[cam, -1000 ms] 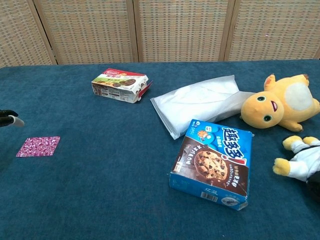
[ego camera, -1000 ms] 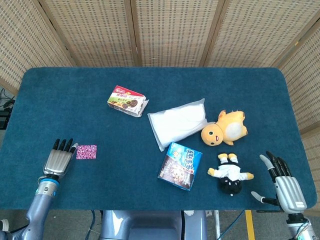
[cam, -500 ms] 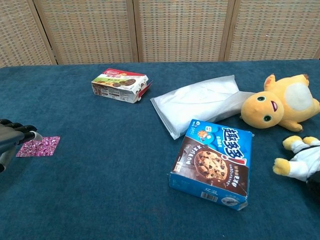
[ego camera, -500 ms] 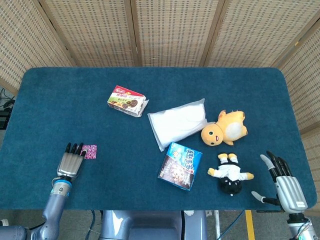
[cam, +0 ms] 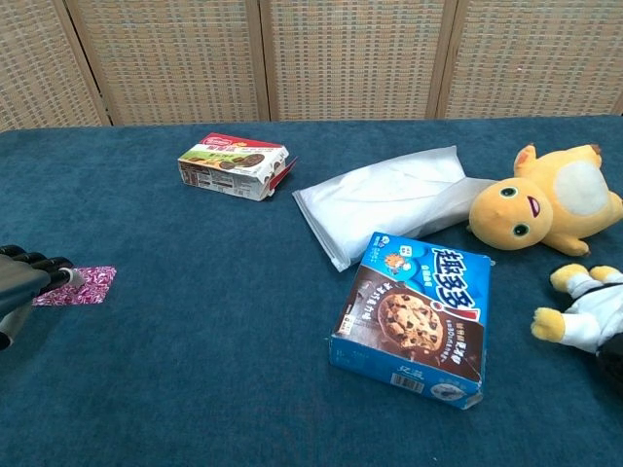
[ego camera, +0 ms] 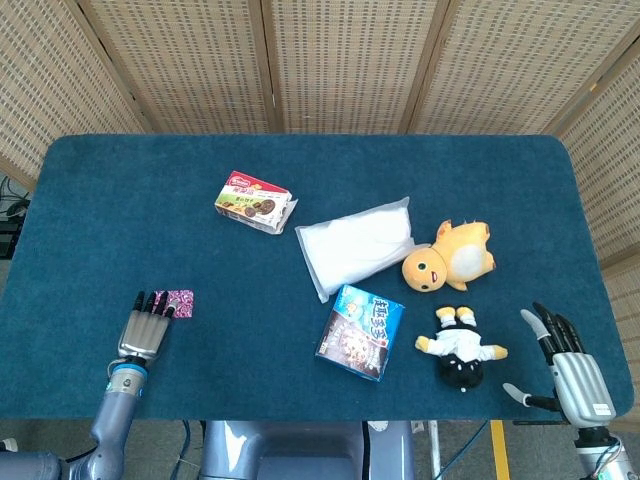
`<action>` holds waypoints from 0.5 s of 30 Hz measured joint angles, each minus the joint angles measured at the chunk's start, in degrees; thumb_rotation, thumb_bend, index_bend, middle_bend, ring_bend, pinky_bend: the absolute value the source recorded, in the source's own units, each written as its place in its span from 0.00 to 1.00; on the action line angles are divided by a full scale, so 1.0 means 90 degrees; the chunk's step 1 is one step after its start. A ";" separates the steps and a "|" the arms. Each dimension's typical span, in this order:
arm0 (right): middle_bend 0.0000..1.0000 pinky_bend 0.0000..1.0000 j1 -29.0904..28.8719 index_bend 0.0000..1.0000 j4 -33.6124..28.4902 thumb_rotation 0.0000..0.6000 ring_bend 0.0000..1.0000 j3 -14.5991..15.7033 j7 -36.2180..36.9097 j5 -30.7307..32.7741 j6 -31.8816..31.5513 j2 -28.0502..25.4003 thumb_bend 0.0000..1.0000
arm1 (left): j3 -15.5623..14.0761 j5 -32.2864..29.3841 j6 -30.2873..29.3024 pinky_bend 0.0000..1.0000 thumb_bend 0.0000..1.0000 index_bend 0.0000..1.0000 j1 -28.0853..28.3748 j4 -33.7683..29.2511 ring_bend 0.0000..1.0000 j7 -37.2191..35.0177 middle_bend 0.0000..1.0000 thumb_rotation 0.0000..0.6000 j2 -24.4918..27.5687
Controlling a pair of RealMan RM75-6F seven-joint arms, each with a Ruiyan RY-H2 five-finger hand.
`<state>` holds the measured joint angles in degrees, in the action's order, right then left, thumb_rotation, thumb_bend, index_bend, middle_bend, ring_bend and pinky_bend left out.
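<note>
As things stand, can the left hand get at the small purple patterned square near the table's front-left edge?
Probably yes. The left hand lies flat with its fingertips over the near edge of the purple square, and nothing else stands close. The nearest other thing, the red cookie box, lies well apart.

Two snack boxes (ego camera: 256, 202) (ego camera: 360, 332), two plush toys (ego camera: 450, 256) (ego camera: 460, 349), one white pouch (ego camera: 357, 245), one pink packet (ego camera: 179, 301).

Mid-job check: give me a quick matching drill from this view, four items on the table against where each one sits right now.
1 purple sachet
2 yellow plush
3 blue cookie box
4 white pouch

A table centre, between the two boxes
B under the left hand fingertips
C far side of the doll
D near edge, left of the doll

Pairs: 1-B, 2-C, 3-D, 4-A
</note>
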<state>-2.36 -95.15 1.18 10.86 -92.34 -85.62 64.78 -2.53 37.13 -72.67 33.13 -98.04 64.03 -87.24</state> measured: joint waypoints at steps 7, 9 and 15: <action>0.00 0.00 0.0001 0.04 0.0002 1.00 0.00 -0.0001 -0.0016 -0.0005 -0.0005 0.0010 0.10 | -0.0087 0.0031 -0.0002 0.00 0.94 0.10 -0.0070 0.0093 0.00 -0.0182 0.00 1.00 0.0082; 0.00 0.00 -0.0001 0.04 0.0003 1.00 0.00 0.0000 -0.0030 -0.0007 -0.0002 0.0015 0.11 | -0.0105 0.0044 -0.0006 0.00 0.94 0.10 -0.0093 0.0100 0.00 -0.0234 0.00 1.00 0.0125; 0.00 0.00 0.0001 0.04 0.0012 1.00 0.00 0.0003 -0.0062 -0.0012 -0.0004 0.0028 0.10 | -0.0215 0.0111 0.0004 0.00 0.94 0.10 -0.0238 0.0149 0.00 -0.0536 0.00 1.00 0.0369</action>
<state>-2.35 -95.05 1.21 10.30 -92.45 -85.65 65.03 -4.47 38.13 -72.63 30.99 -96.70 59.21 -83.92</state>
